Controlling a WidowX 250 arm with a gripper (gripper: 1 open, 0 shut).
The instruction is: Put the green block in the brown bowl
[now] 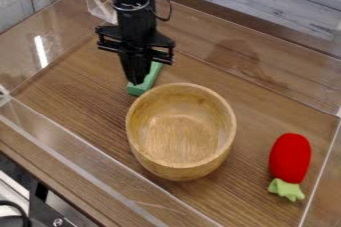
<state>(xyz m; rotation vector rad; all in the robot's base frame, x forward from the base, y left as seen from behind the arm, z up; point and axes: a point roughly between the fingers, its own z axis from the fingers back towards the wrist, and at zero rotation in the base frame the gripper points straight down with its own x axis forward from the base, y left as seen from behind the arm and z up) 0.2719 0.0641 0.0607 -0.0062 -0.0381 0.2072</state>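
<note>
claw (138, 75) clenched empty above the green block (139, 89); best lifted straight up to clear the thick rim of the brown bowl (180, 87) just beside it.

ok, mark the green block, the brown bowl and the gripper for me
green block (140, 88): camera view, on the lower end showing below the fingers.
brown bowl (180, 169): camera view, on the outer front wall.
gripper (138, 78): camera view, between the fingertips, shut above the block.
</note>
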